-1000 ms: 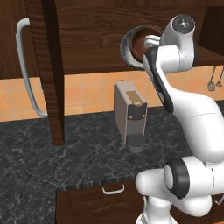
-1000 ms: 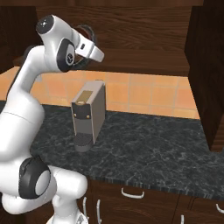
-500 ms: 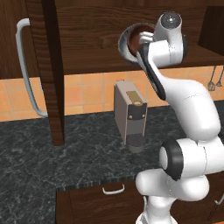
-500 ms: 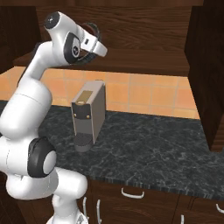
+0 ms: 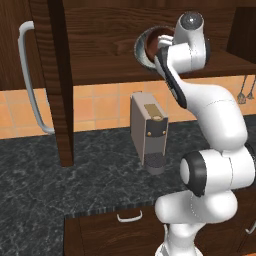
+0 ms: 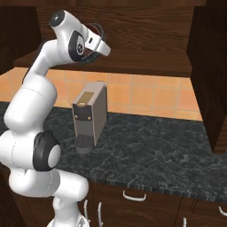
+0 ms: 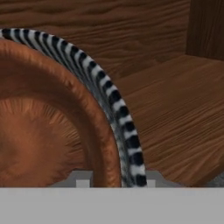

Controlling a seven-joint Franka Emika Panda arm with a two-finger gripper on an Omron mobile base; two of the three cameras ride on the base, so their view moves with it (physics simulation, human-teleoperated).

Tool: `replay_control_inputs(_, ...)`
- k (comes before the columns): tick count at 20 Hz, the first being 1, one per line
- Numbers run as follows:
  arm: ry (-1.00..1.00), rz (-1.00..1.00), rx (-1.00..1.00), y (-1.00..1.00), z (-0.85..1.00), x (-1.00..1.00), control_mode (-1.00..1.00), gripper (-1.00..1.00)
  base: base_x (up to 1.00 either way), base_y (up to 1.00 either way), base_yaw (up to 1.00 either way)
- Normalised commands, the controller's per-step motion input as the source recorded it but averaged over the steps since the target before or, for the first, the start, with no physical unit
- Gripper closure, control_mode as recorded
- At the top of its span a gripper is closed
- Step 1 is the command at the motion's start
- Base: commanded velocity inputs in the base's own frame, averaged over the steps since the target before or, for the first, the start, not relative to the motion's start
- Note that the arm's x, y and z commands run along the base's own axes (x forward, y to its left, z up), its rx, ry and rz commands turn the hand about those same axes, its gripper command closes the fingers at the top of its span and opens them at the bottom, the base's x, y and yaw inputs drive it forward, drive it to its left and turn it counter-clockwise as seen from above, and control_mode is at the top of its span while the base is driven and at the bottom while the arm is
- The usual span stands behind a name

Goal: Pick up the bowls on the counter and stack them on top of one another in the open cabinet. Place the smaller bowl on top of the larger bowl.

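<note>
The arm reaches up into the open cabinet (image 5: 110,50), and its hand (image 7: 112,180) pinches the rim of a bowl (image 7: 48,131), one finger tip inside the reddish-brown hollow and one against the ribbed blue-grey outside. In the left base view the bowl (image 5: 148,46) hangs tipped on its side just above the shelf (image 5: 125,75), its inside facing left toward the cabinet door (image 5: 50,80) with the long curved grey handle (image 5: 30,85). From the right base view only a dark arc of the rim shows behind the wrist (image 6: 95,33).

My judgement is that the bowl is about to be set down, and the tilt is the main risk. Let go at this angle, it could roll along the shelf or tip off the near edge onto the bench (image 5: 75,175) below, where the coffee machine (image 5: 149,131) stands right under it. A grip on the rim alone may also let the bowl swing as the wrist turns it level. Whether another bowl already sits on the shelf cannot be told, so a misaligned stack is possible too.

No brand, label or writing can be read anywhere; the coffee machine bears only a plain tan panel on top.
</note>
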Motion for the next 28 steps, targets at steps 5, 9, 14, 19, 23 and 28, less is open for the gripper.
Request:
replay_control_inputs(5, 0.0, 0.0, 0.0, 0.18, -0.06, 0.0, -1.0, -1.0, 0.0, 0.0, 0.0)
replay_control_inputs(9, 0.02, 0.0, 0.0, 0.09, -0.02, 0.0, -1.0, -1.0, 0.0, 0.0, 0.0)
replay_control_inputs(14, 0.04, 0.0, 0.0, 0.1, 0.0, 0.05, -1.0, -1.0, 0.0, 0.0, 0.0)
replay_control_inputs(19, 0.02, 0.0, -0.01, 0.14, 0.0, 0.28, -1.0, -1.0, 0.0, 0.0, 0.0)
replay_control_inputs(23, 0.0, 0.0, -0.01, 0.04, -0.01, 0.17, -1.0, -1.0, 0.0, 0.0, 0.0)
replay_control_inputs(28, 0.01, 0.0, -0.02, -0.08, -0.45, 0.15, -1.0, -1.0, 0.0, 0.0, 0.0)
